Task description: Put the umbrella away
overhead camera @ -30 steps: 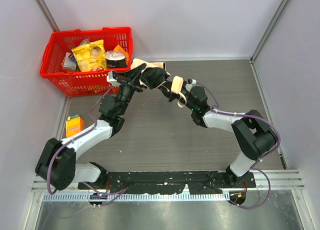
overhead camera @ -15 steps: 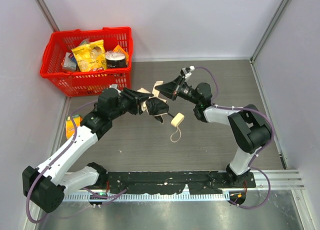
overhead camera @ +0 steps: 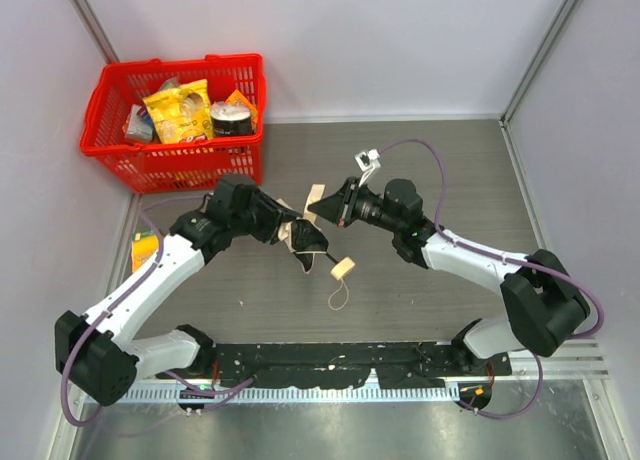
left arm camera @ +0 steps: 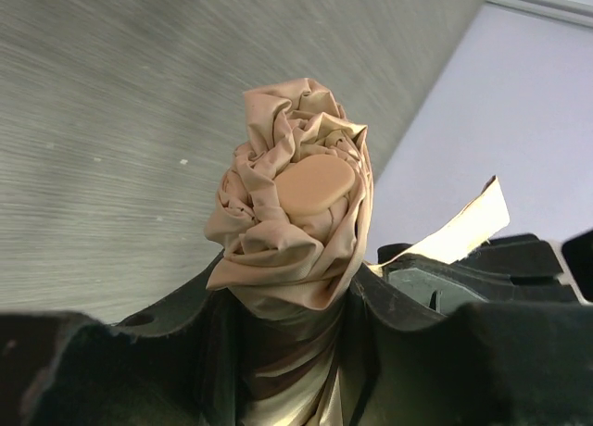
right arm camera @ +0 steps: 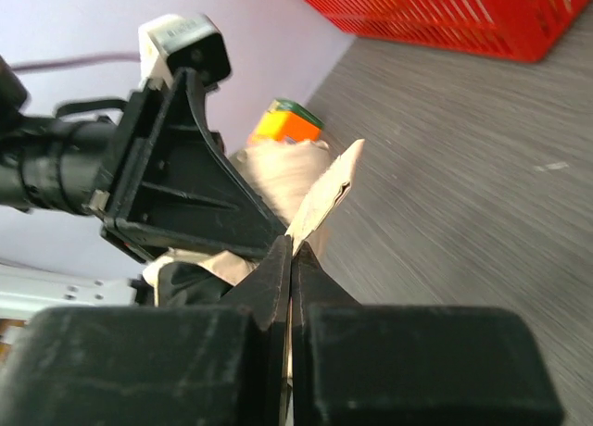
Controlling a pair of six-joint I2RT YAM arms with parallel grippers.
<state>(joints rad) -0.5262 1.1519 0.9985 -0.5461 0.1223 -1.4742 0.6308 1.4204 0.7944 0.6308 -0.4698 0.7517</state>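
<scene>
Umbrella is held above the middle of the table, its cream handle and loop cord hanging nearest the arm bases. Left gripper clamps the crumpled tan canopy between part-open fingers. Right gripper, fingers pressed together, pinches the beige strap. A stocked red basket sits beyond.

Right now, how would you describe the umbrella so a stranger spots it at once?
From the red basket in the far-left corner, move to mid-table, where the left gripper and right gripper meet. The umbrella is the crumpled beige bundle between them, alone in having a cream handle and loop cord.
</scene>
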